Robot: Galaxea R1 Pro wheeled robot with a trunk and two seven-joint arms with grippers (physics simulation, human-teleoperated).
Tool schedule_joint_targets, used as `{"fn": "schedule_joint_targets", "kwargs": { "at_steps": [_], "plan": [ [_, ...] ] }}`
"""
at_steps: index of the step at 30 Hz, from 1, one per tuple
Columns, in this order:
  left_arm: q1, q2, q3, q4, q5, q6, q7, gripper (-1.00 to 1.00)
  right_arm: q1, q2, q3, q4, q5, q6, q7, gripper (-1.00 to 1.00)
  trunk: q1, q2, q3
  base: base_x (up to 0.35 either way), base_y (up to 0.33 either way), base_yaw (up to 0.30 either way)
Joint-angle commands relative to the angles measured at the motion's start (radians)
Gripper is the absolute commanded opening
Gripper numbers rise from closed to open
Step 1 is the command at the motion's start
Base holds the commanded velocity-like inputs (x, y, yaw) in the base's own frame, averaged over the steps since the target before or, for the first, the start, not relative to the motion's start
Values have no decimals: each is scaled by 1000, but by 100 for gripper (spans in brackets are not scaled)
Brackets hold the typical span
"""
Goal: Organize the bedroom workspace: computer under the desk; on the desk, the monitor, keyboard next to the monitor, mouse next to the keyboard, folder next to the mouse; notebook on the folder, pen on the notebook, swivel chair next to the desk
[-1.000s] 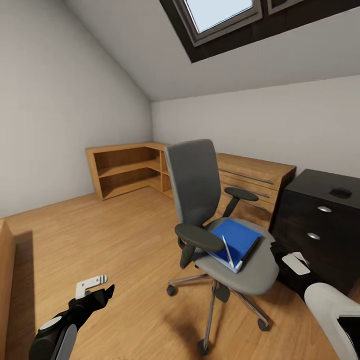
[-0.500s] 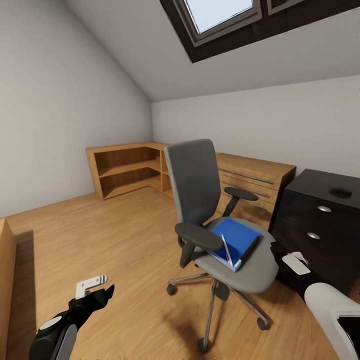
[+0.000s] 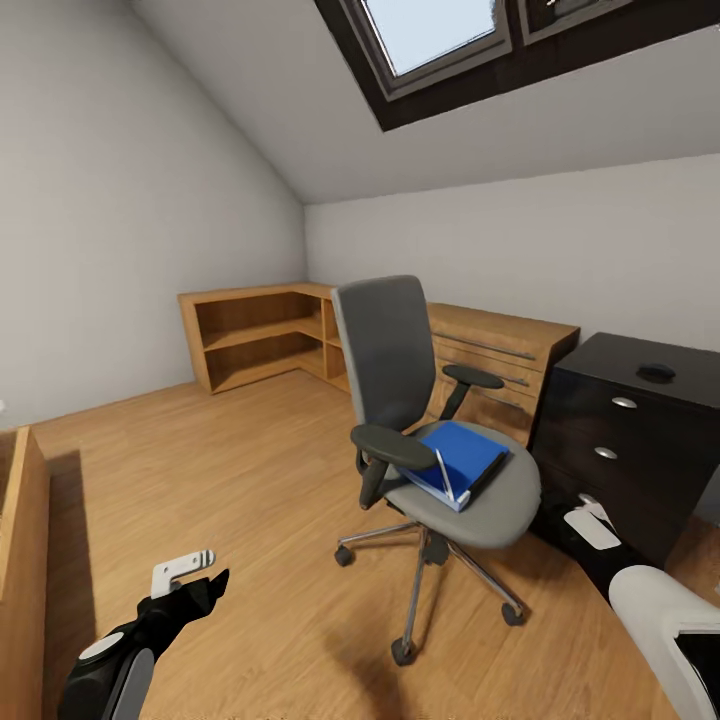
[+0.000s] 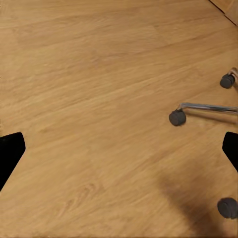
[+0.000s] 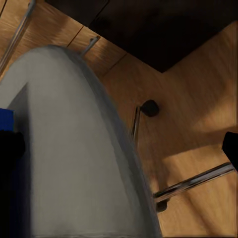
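The grey swivel chair stands mid-room on the oak floor. On its seat lies the blue folder, with a thin pale pen across it. The black drawer cabinet with silver knobs is to the right of the chair, and the dark mouse rests on its top. My left gripper hangs open low at the left, well short of the chair; its wrist view looks down on the chair's casters. My right gripper is open beside the seat edge, between chair and cabinet.
Open oak corner shelves stand against the far wall, with an oak dresser behind the chair. A wooden panel rises at the near left. A skylight sits in the sloped ceiling. Bare floor lies left of the chair.
The whole picture has shifted, so the camera moved: chair, cabinet and shelves sit slightly differently and more of the left panel shows. Both grippers keep the same pose.
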Motion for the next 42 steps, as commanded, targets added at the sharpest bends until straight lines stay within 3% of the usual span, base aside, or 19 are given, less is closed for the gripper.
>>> {"fn": "schedule_joint_targets", "kwargs": {
  "at_steps": [1,22,42],
  "plan": [
    [-1,-1,1,-1,11,5,6,100,0,-1,7,-1,-10,-4,-6,100,0,0,-1,-142,0,0],
    [-1,-1,1,-1,11,5,6,100,0,6,10,6,-13,-3,-5,100,0,0,-1,-69,0,10],
    [-1,-1,1,-1,11,5,6,100,0,16,8,6,-13,-3,-5,100,0,0,-1,-1,0,173]
  ]
}}
